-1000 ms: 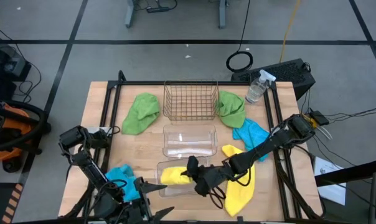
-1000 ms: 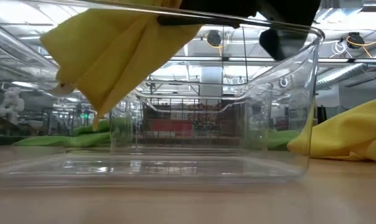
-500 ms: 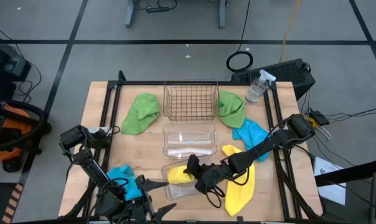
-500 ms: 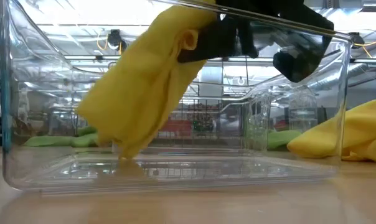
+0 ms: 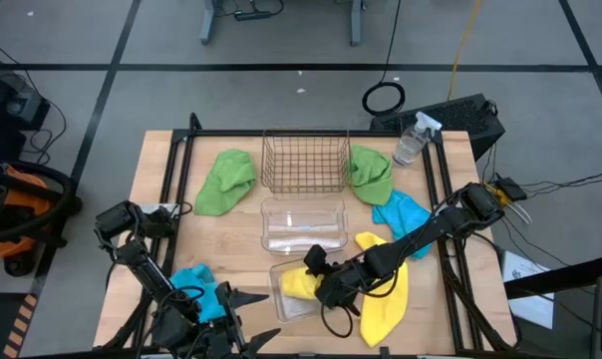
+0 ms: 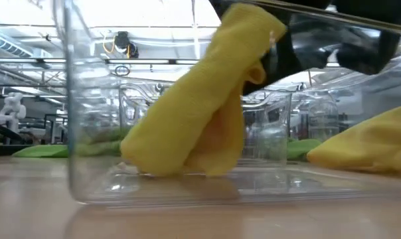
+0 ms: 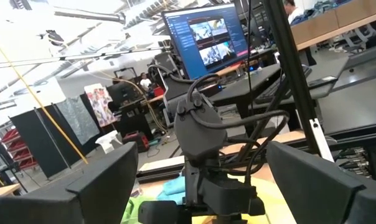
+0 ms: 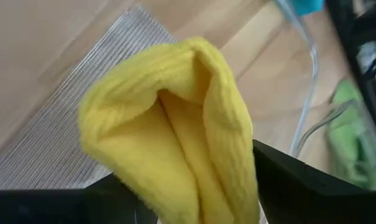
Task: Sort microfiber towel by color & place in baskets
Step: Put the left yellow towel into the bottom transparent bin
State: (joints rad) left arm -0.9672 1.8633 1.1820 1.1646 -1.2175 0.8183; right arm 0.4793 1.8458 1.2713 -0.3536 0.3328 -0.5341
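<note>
A yellow microfiber towel [image 5: 299,284] stands bunched inside the near clear plastic basket [image 5: 281,304], its lower end on the basket floor [image 6: 187,182]. My right gripper [image 5: 316,271] is open just above it, one finger [image 8: 287,180] on either side of the towel's upper fold [image 8: 169,118]. My left gripper [image 5: 239,297] waits open at the near left, beside a sky blue towel [image 5: 194,284]. A second yellow towel [image 5: 383,299], another blue one [image 5: 401,211] and two green ones [image 5: 226,179] [image 5: 371,172] lie flat on the table. My right gripper comes at the yellow towel's upper fold [image 8: 238,143] slanting down from the table's right side, with the fold between its spread fingers. Whether the fingers still touch the cloth, I cannot tell. The towel's lower end rests on the basket floor.
A copper wire basket [image 5: 303,160] stands at the far middle, with a second clear basket [image 5: 303,227] in front of it. A clear spray bottle [image 5: 411,140] stands at the far right corner. A dark frame rail [image 5: 446,199] runs along the table's sides.
My right gripper has carried the yellow towel a little toward the table's right edge and down, and its fingers have parted. The towel, hanging clear before, now stands on the basket floor. The near clear basket has slid rightward and turned a little.
</note>
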